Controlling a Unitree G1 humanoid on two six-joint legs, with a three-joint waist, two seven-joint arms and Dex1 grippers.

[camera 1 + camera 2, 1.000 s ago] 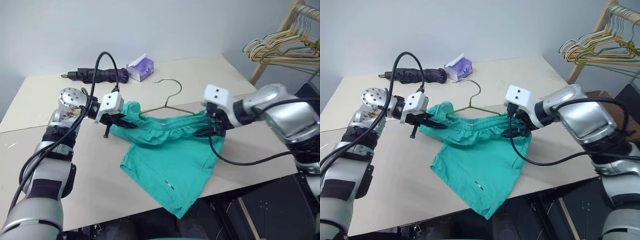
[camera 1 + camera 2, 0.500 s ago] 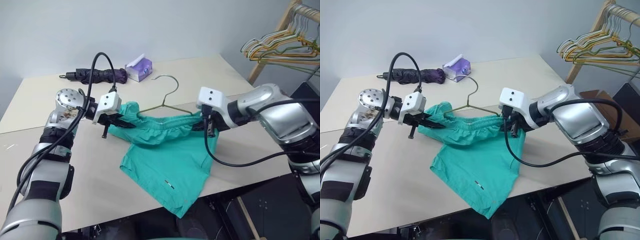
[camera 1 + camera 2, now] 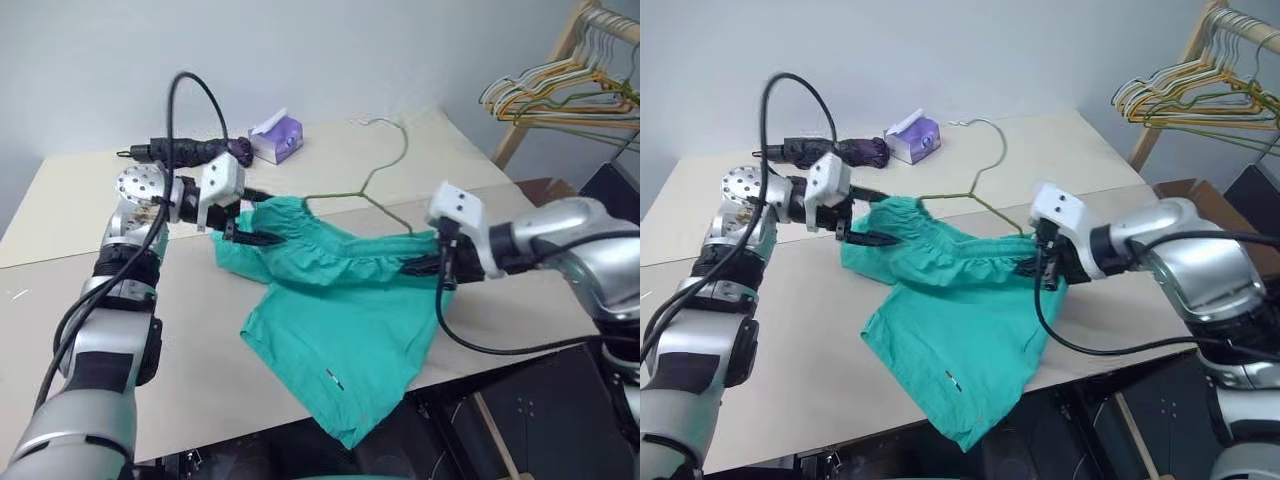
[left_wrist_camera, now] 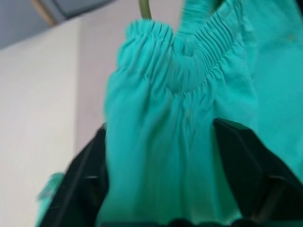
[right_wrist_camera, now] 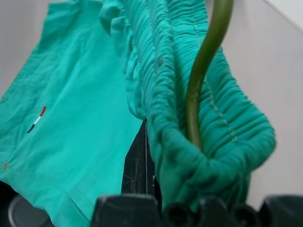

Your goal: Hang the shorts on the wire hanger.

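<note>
Two grippers at shorts waistband, right gripper clamping it, left gripper spread.

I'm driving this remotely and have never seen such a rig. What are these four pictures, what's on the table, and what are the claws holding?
It is a two-armed humanoid robot. The two wide pictures come from the stereo camera on its head, looking down over both arms. The two close-ups come from cameras on its wrists, looking along each claw's black fingers.

On the table lie a folded dark umbrella and a purple tissue pack. More hangers hang on a rack at the right.

The teal shorts are held up by their waistband, legs trailing on the table. The right claw is shut on one end of the waistband, where the wire hanger runs inside the cloth. The left claw has its fingers spread wide either side of the other end.
</note>
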